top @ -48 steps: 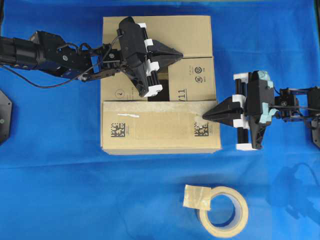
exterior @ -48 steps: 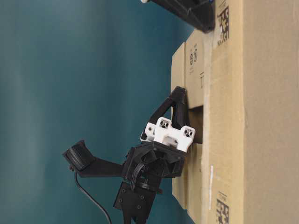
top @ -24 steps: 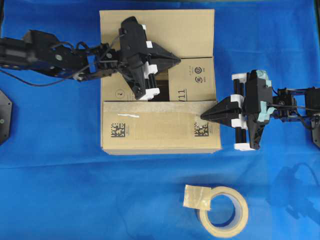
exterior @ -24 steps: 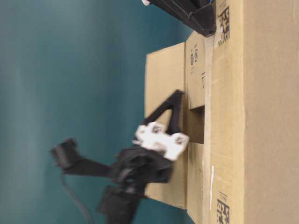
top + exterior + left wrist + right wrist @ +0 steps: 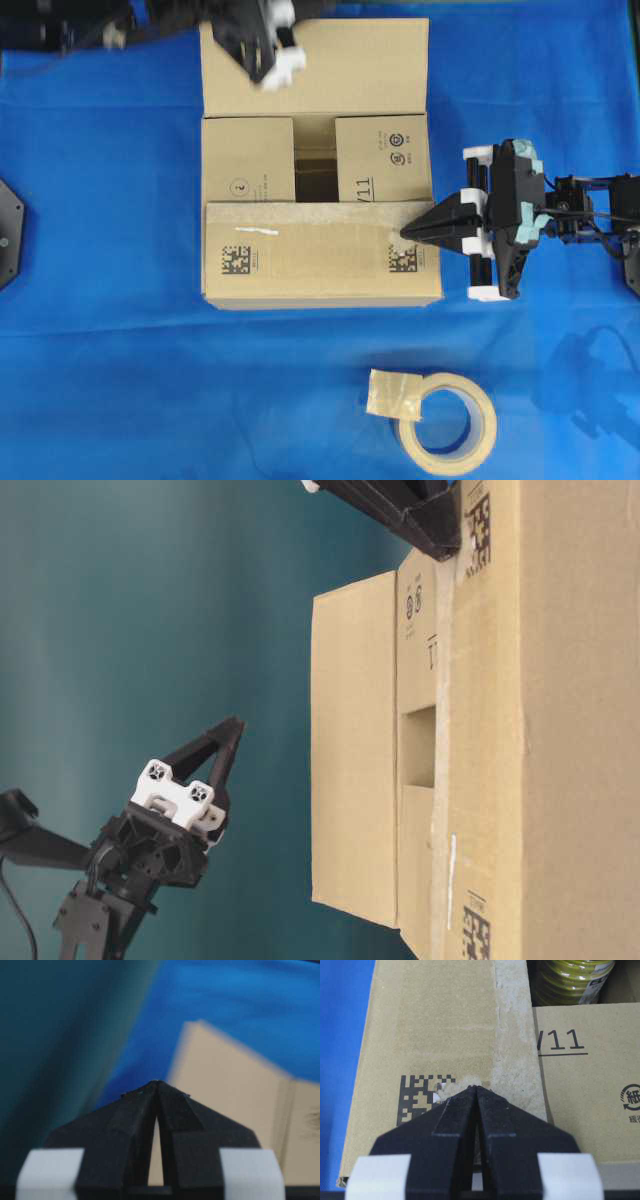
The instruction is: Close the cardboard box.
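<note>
Cardboard box (image 5: 318, 165) sits at 12 o'clock of centre; the far flap lies open, three are folded. I judge it light, stiff corrugate, hinging freely; push that flap's outer edge. Right gripper (image 5: 410, 231), clenched empty, presses the near flap at 3 o'clock. Left gripper (image 5: 232, 727) clenched, clear.

My left gripper (image 5: 268, 62): motion-blurred overhead, arm cut by the top edge. Cardboard box (image 5: 480, 730): cropped right, top and bottom at table level (blurred in the left wrist view). Yellow-green roll (image 5: 572, 980) inside: mostly hidden, label unreadable. My right arm: cut off right.
</note>
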Tool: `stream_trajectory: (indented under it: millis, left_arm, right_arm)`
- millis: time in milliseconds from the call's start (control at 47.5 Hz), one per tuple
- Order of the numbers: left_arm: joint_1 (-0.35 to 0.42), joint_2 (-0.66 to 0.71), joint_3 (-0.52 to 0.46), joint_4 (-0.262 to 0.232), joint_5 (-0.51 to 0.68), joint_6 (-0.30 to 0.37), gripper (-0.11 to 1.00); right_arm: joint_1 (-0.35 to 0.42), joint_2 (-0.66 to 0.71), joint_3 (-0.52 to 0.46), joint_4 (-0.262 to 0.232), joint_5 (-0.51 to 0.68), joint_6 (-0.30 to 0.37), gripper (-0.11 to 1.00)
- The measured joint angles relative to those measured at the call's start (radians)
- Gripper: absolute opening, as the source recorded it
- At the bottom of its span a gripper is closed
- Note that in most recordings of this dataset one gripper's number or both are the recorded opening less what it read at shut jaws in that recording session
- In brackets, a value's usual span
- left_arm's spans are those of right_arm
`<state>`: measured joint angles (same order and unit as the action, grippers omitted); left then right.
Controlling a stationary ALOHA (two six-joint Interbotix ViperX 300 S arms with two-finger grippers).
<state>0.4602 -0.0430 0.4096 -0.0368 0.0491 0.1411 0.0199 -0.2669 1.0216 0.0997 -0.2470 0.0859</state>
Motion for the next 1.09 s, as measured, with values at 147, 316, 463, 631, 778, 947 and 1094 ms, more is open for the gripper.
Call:
stream_trajectory:
  millis: [147, 316, 463, 631, 778, 947, 1094]
  left_arm:
    - [0.067, 0.072, -0.114, 0.000, 0.204, 0.038, 0.00]
    - [0.089, 0.163, -0.229, -0.002, 0.402, 0.061, 0.00]
    - [0.087, 0.233, -0.281, -0.002, 0.515, 0.067, 0.00]
    - [0.083, 0.239, -0.295, 0.000, 0.555, 0.063, 0.00]
    - [0.067, 0.239, -0.302, 0.000, 0.600, 0.057, 0.00]
    - [0.049, 0.239, -0.322, 0.002, 0.661, 0.044, 0.00]
    - [0.031, 0.222, -0.324, 0.003, 0.690, 0.035, 0.00]
  right_arm:
    - [-0.002, 0.000, 0.000, 0.000, -0.002, 0.000, 0.00]
    - [-0.002, 0.000, -0.002, -0.002, -0.002, -0.002, 0.00]
    - [0.000, 0.000, -0.002, -0.002, -0.002, -0.003, 0.00]
    - [0.000, 0.002, 0.000, 0.000, -0.002, -0.006, 0.00]
    - [-0.003, 0.000, 0.000, -0.002, -0.002, -0.006, 0.00]
    - [-0.009, 0.002, -0.002, -0.002, -0.002, -0.006, 0.00]
    - [-0.015, 0.000, 0.000, -0.002, -0.006, -0.006, 0.00]
